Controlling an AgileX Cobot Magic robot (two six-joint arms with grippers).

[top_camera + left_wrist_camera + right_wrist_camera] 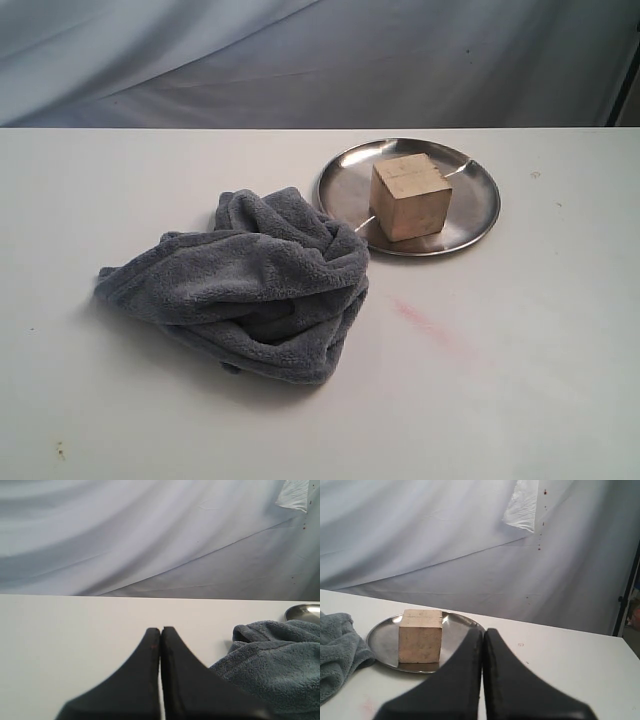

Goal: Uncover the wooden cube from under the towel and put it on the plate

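Left gripper (160,630): I read its jaws clenched, tips touching, nothing held. Right gripper (483,631): jaws likewise clenched, empty. Wooden cube (410,196): upright on plate (480,215). Towel (260,275): bunched on desk (520,390), just beside plate

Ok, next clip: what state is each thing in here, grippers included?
wooden cube: uncovered, sitting flat on the plate.
plate: on the table, holding the cube.
towel: crumpled in a heap beside the plate, one edge at its rim.
left gripper: shut, empty.
right gripper: shut, empty.
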